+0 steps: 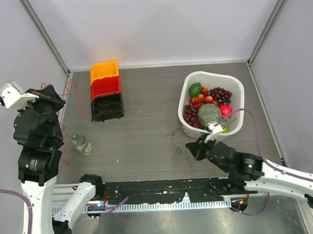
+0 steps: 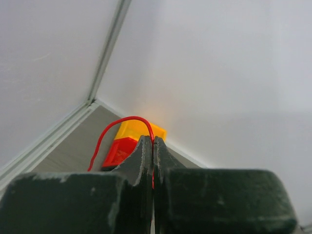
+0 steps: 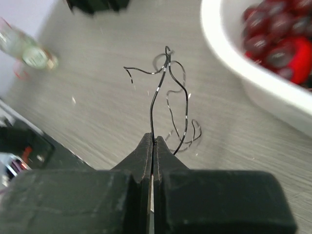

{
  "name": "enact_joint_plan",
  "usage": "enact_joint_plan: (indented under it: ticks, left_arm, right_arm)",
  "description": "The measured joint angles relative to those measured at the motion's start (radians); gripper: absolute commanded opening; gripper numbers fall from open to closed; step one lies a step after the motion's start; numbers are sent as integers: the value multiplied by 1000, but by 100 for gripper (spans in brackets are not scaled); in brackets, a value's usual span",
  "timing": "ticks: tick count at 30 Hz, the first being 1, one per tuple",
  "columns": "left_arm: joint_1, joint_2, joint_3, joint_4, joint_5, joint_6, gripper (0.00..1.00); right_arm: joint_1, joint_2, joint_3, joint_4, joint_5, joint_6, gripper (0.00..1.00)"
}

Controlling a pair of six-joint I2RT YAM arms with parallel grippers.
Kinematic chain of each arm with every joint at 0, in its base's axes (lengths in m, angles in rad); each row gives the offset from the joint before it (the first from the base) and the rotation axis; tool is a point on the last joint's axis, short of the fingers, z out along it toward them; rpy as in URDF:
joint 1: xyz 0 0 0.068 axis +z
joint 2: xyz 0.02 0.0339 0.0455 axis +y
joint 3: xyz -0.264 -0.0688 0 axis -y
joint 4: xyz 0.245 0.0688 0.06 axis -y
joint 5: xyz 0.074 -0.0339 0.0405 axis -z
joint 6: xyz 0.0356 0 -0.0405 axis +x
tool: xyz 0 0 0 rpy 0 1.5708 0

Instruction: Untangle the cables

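Grey wood-grain table inside white walls. Raised at far left, left gripper pressed together on a thin red wire, with stacked orange, red and black plastic bins beyond. Near centre, right gripper pinching a thin dark wire beside a white plastic basket of fruit. Clear plastic bottle lying near left. Both bites plain only from the wrist views.

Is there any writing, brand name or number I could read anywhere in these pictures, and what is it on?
None can be read.
The small bottle may carry a label, but it is too small and blurred to tell.
The stacked bins and the white basket show no legible marks.
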Motion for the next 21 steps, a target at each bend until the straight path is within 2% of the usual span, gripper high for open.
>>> enact_joint_plan:
  ticks: [5, 7, 15, 21]
  left_arm:
    - [0, 77, 181, -44, 214, -15, 0]
    - [0, 109, 248, -57, 313, -21, 0]
    - [0, 184, 379, -59, 729, -82, 0]
    - [0, 193, 360, -31, 877, -150, 0]
  right_arm:
    - [0, 440, 91, 107, -143, -52, 1]
    - [0, 531, 114, 149, -180, -68, 1]
    - [0, 627, 194, 273, -251, -107, 2]
    - [0, 650, 213, 283, -233, -106, 3]
